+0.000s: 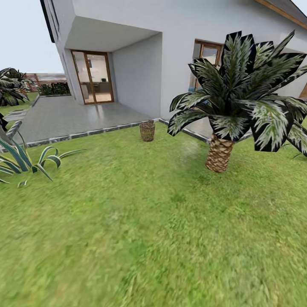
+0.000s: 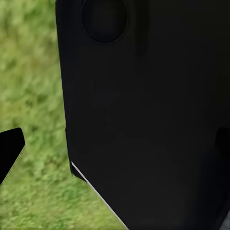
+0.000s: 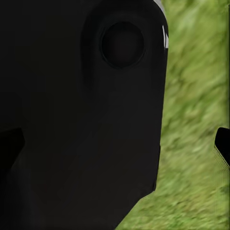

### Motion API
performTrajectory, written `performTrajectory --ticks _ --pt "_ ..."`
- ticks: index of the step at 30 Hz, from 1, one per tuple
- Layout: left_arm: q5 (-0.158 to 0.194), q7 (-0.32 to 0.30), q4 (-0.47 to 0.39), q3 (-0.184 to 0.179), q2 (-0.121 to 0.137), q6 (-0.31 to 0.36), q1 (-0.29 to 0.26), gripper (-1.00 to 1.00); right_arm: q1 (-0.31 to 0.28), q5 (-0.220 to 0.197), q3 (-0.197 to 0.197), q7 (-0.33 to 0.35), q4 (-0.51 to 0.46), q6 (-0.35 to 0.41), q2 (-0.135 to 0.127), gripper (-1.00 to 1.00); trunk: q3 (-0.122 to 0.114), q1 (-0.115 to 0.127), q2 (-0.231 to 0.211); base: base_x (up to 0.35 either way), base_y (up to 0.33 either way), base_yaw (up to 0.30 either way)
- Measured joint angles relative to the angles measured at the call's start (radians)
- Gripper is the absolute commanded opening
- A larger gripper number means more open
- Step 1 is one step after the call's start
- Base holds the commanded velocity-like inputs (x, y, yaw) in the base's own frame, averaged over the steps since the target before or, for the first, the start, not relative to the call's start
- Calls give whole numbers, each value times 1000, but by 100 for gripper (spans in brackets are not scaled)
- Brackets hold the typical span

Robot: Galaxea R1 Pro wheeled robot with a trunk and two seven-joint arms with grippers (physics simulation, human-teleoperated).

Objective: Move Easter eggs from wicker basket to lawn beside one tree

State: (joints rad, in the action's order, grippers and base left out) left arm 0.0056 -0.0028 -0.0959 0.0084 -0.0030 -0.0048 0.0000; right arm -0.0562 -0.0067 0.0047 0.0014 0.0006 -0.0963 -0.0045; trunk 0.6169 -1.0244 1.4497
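Observation:
The wicker basket (image 1: 147, 130) stands small and brown on the lawn (image 1: 140, 221), far ahead by the edge of the grey paving. Its inside is hidden at this distance, so the Easter eggs are hidden. To its right rises a tree (image 1: 220, 153) with a short scaly brown trunk and dark leaves mottled green-white. In the left wrist view my left gripper (image 2: 115, 148) hangs over grass beside a black part of my body, one fingertip (image 2: 10, 152) at the frame's edge. My right gripper (image 3: 115, 143) is likewise spread, a fingertip (image 3: 222, 143) at the edge, holding nothing.
A white house (image 1: 179, 51) with a glass door (image 1: 93, 76) and a grey paved terrace (image 1: 72, 117) lies behind the basket. A spiky green plant (image 1: 25, 160) grows at the left. Dark foliage (image 1: 10, 87) shows at the far left. Open grass stretches between me and the basket.

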Motion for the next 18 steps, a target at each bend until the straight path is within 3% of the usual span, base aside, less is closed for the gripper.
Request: performTrajectory --ticks 12,18 --pt "0 0 0 0 0 0 0 100 0 2 1 -1 0 -2 2 100 0 0 0 331 0 220" --pt "0 0 0 0 0 0 0 100 0 3 0 -1 0 -2 0 100 0 0 0 331 0 31"
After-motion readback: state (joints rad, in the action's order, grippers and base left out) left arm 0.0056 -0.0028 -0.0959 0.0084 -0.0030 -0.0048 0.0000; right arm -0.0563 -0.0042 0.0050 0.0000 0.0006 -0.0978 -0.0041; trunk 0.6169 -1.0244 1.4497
